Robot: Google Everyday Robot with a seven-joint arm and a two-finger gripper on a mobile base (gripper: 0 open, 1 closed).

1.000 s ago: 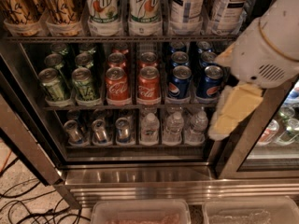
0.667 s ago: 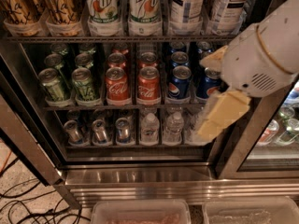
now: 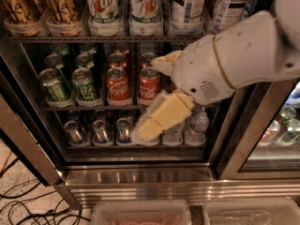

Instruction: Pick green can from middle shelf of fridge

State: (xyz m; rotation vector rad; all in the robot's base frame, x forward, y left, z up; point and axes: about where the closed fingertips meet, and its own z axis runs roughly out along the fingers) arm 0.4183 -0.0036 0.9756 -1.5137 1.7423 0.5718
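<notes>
Several green cans (image 3: 84, 83) stand in two lanes at the left end of the middle shelf (image 3: 89, 108) of the fridge (image 3: 140, 176). Red Coca-Cola cans (image 3: 117, 85) stand to their right. My gripper (image 3: 148, 99), with cream-coloured fingers on a white arm, is open and empty. It hangs in front of the right-hand red can lane, to the right of the green cans and apart from them. One finger (image 3: 164, 61) points up-left, the other (image 3: 159, 118) reaches down over the lower rack. The arm hides the blue cans.
Tall bottles (image 3: 103, 8) fill the rack above. Small cans (image 3: 98, 130) and water bottles (image 3: 199, 125) fill the rack below. A second cooler door (image 3: 276, 125) is at the right. Plastic bins (image 3: 140, 213) sit at the bottom and cables (image 3: 28, 205) lie on the floor at the left.
The arm and gripper have swung left along the middle shelf, from in front of the blue cans to in front of the red cans. The cans have not moved.
</notes>
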